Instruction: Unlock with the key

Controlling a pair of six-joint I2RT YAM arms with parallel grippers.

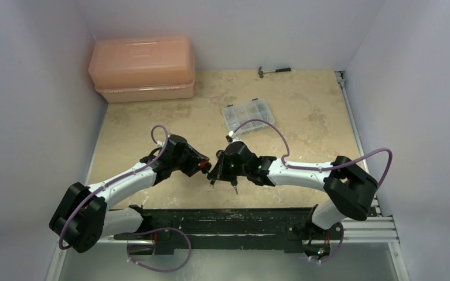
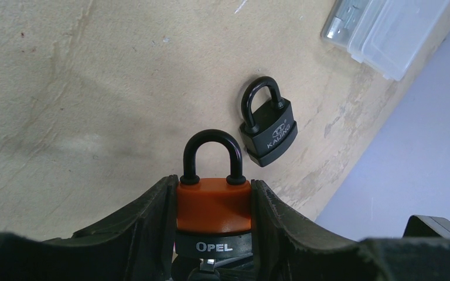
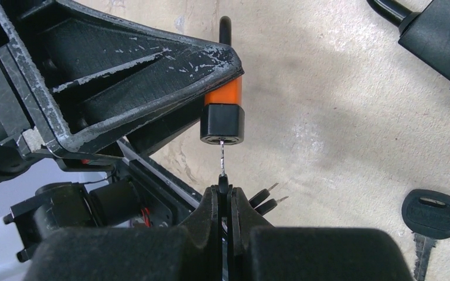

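My left gripper (image 2: 214,186) (image 1: 198,164) is shut on an orange padlock (image 2: 213,206) with a black base marked OPEL, held above the table with its shackle closed. In the right wrist view the padlock (image 3: 223,114) shows its keyhole end. My right gripper (image 3: 223,188) (image 1: 218,170) is shut on a black-headed key of a bunch (image 3: 222,161). Its thin blade points straight at the keyhole and its tip touches it. Two more keys of that bunch (image 3: 265,200) stick out beside my fingers. The key (image 3: 432,213), single with a rounded black head, lies on the table.
A black KAIJING padlock (image 2: 268,132) (image 3: 439,41) lies on the table just beyond the held one. A clear parts box (image 1: 248,115) sits behind the grippers. A pink toolbox (image 1: 143,69) stands at the back left and a hammer (image 1: 273,71) at the back wall.
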